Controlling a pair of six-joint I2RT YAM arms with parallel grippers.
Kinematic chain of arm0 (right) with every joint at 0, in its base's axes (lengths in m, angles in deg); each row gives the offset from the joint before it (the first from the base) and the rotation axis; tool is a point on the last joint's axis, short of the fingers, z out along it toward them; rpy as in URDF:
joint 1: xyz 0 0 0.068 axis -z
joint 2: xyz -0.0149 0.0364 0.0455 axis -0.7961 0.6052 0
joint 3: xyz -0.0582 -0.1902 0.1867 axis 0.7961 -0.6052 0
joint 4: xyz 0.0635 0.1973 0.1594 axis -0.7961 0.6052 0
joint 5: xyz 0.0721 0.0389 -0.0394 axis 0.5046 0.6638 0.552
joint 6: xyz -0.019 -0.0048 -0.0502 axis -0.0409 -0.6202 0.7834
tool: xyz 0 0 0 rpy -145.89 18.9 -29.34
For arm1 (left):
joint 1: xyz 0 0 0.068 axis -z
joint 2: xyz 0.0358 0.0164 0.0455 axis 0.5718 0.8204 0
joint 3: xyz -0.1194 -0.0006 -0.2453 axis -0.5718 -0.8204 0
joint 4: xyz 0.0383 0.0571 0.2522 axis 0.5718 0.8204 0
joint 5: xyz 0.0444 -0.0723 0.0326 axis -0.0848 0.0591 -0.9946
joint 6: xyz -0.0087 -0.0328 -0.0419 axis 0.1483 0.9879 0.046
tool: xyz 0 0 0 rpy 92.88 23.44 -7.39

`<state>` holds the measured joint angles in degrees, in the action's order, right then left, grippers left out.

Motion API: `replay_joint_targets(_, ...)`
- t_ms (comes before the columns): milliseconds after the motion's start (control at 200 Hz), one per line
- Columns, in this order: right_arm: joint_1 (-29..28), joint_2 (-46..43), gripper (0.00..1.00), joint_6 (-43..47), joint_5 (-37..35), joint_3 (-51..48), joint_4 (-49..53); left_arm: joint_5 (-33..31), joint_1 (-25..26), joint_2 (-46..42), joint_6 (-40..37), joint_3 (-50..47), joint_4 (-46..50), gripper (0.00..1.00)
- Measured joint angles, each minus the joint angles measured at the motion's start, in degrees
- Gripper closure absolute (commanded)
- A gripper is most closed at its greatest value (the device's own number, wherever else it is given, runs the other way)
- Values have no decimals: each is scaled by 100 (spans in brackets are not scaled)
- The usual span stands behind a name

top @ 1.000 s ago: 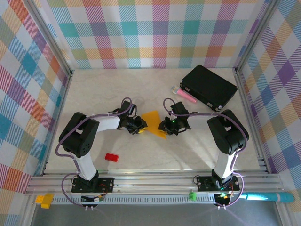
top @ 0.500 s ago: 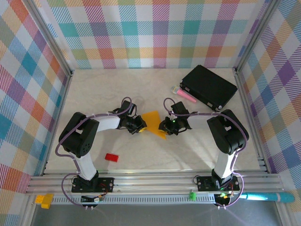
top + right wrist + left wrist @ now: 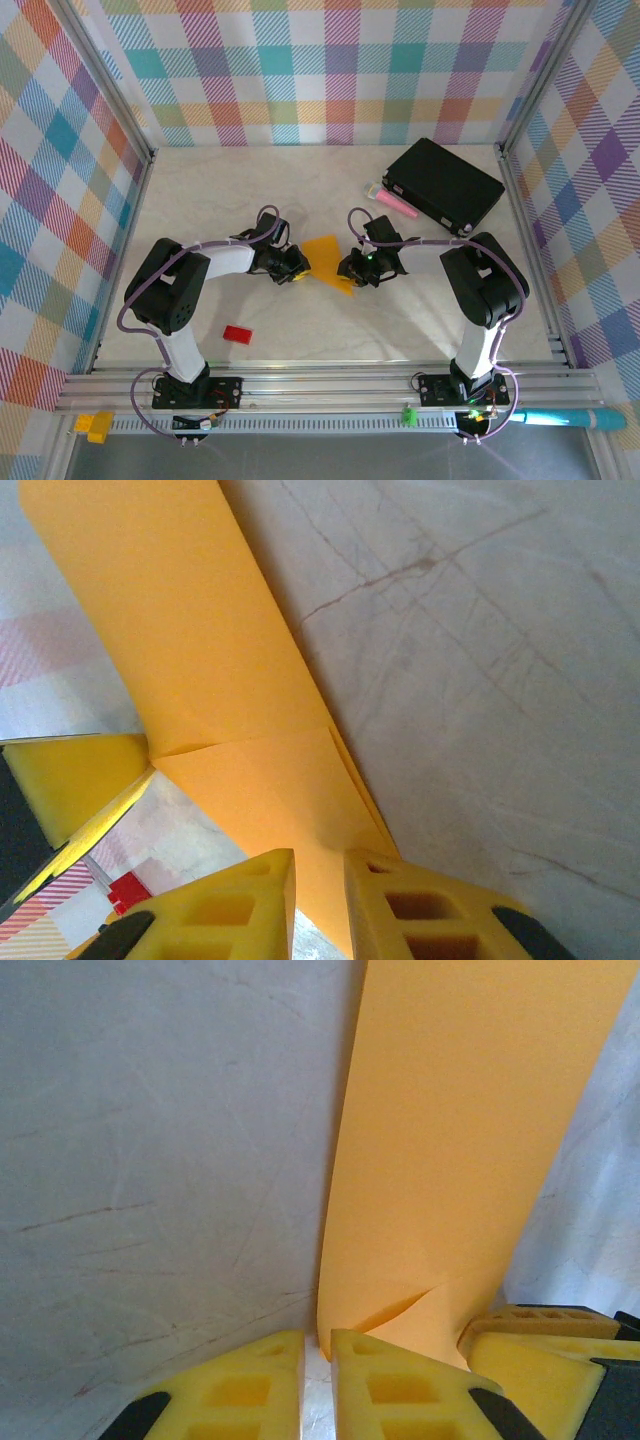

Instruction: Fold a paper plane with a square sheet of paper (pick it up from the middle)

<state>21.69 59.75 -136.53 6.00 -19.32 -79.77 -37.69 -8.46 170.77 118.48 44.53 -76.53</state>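
the square sheet of paper [image 3: 325, 256], already creased, sits near the middle of the worktop [image 3: 200, 200], spanning the gap between the two claws. the left claw [image 3: 318, 1345] has its yellow fingers [image 3: 235, 1385] drawn together to a thin slit. the sheet's near edge runs into that slit, so it looks clamped on the paper. the right claw [image 3: 320, 870] is likewise almost together, with the orange sheet passing between its pads, so it is clamped on the sheet just below a crease.

the paper looks thin, light and limp. it bows between the grips, and a small buckle shows beside the left claw. it will likely take a crease from any stray squeeze and could tear if the claws pull apart, so slack should be kept. the best hold is probably close to a fold line, where doubled layers are stiffer, rather than on a loose single-layer corner. the small red block [image 3: 237, 334] lies well apart, nearer the left arm's base.
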Motion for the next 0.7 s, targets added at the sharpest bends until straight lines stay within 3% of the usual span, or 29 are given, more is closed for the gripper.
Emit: replay_joint_targets(700, 4, 17, 79, 0, 15, 2, -2, 83, 0, 0, 37, 2, -186, 82)
